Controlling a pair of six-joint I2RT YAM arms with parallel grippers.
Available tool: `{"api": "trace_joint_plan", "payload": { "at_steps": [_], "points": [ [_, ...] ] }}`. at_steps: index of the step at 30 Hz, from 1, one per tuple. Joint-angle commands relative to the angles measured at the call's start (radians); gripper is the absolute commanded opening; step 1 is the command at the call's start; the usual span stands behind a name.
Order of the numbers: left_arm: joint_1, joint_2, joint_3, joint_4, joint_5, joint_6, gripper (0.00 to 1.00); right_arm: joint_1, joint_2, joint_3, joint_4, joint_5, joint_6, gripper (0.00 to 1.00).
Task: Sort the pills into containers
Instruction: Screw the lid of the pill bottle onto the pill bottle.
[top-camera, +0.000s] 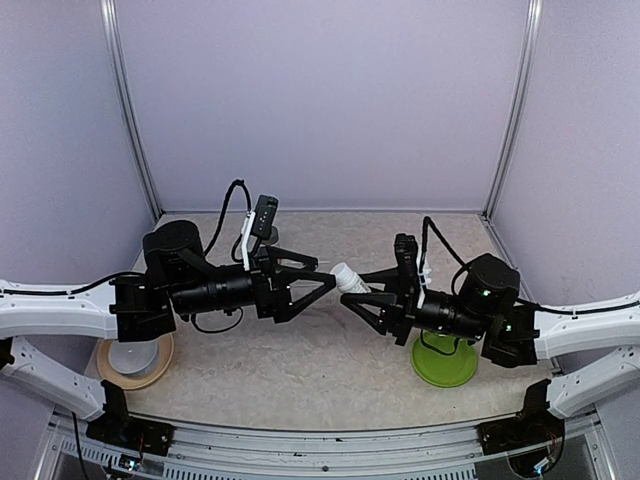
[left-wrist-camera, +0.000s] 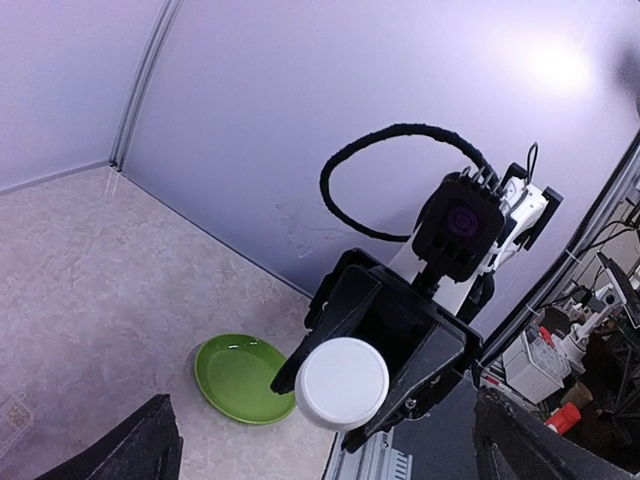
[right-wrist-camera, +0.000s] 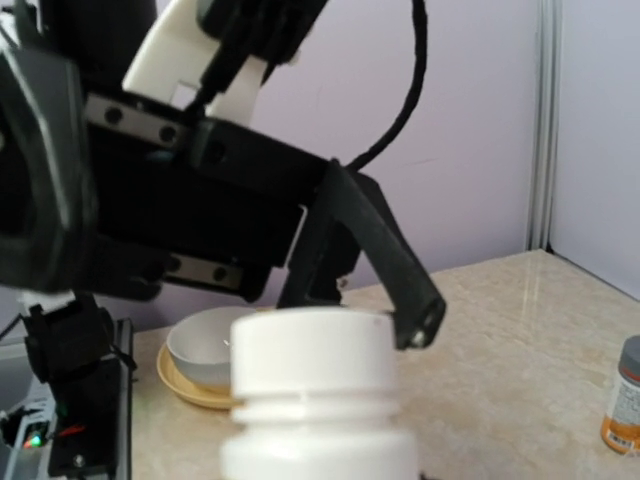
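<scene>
Vial (top-camera: 347, 277) with white cap, gripped by the right pincer (top-camera: 356, 286) and raised above the desk (top-camera: 330, 370) at the centre of the top view. Left pincer (top-camera: 327, 272) spread wide, empty, tips just beside the cap. Green plate (top-camera: 445, 368) flat at lower right; white bowl (top-camera: 130, 352) on tan plate (top-camera: 152, 377) at lower left. Bottle (right-wrist-camera: 625, 395), gray-capped with orange label, upright at the right edge of the right wrist view.
</scene>
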Motion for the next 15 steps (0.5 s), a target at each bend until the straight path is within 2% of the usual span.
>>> {"api": "trace_joint_plan", "payload": {
  "at_steps": [1, 15],
  "points": [
    [-0.021, 0.034, 0.048, 0.034, -0.06, -0.071, 0.99, 0.008, 0.049, 0.05, 0.028, 0.023, -0.011, 0.11],
    [-0.06, 0.061, 0.079, 0.026, -0.122, -0.056, 0.99, 0.008, 0.111, 0.088, 0.021, 0.055, 0.004, 0.11]
  ]
}}
